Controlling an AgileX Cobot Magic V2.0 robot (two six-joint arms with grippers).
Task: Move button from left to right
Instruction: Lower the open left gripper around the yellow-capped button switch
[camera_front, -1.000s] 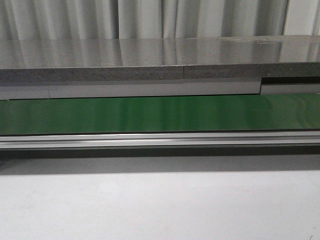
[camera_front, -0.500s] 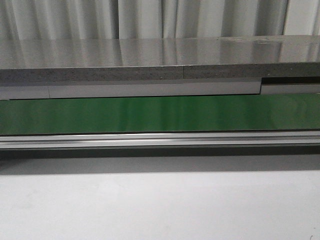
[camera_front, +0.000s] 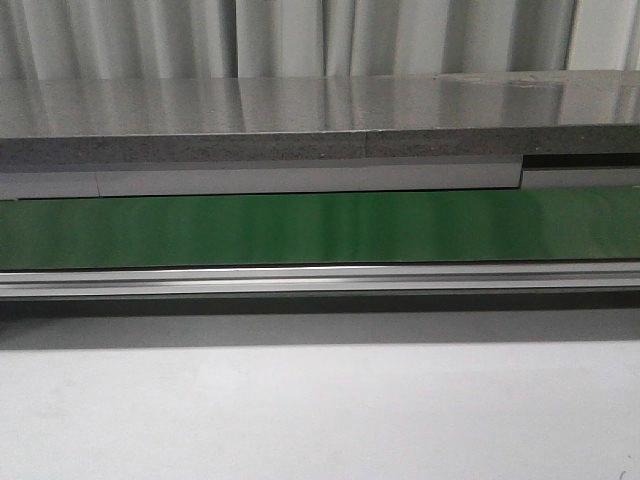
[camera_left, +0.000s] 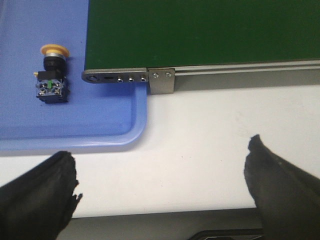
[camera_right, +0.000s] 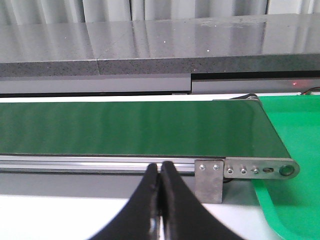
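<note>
Nothing differs from the earlier front pictures: the green belt (camera_front: 320, 228) and the white table (camera_front: 320, 410) look the same.

The button (camera_left: 51, 75) lies on its side in the blue tray (camera_left: 75, 132), its long axis along the belt's end edge, yellow cap away from the left gripper (camera_left: 165, 185), whose fingers stand wide apart. The right gripper (camera_right: 160, 192) has its fingers pressed together, holding nothing, before the belt beside a green tray (camera_right: 295, 145).
</note>
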